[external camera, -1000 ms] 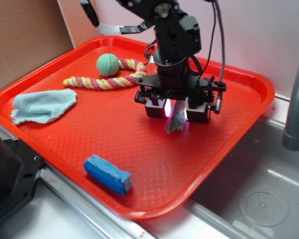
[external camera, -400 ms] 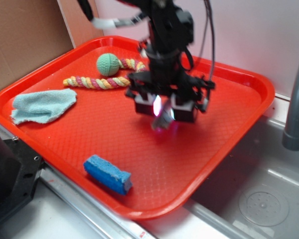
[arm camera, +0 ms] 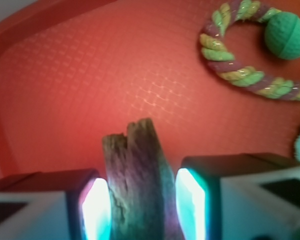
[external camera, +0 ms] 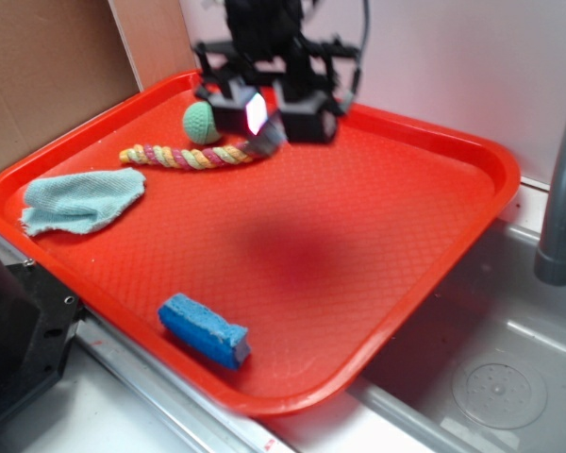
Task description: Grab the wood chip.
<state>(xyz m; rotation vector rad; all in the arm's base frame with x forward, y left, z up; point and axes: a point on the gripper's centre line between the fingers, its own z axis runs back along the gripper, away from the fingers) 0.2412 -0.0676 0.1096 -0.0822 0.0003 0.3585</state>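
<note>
i'm gripping the wood chip (arm camera: 137, 185) between the gripper (external camera: 269, 121) pads. it has lifted from mid-tray toward the tray's (external camera: 472, 151) far edge, near the rope toy (external camera: 184, 156). the grab looks done.

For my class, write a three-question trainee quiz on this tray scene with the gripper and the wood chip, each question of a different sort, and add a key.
1. True or false: the wood chip lies flat on the red tray.
2. Multiple choice: which item lies nearest the tray's front edge? A) the blue sponge B) the green ball C) the light blue cloth
3. Fill in: the gripper is shut on the ____.

Key:
1. False; it is held between the pads, raised above the tray.
2. A
3. wood chip
</note>
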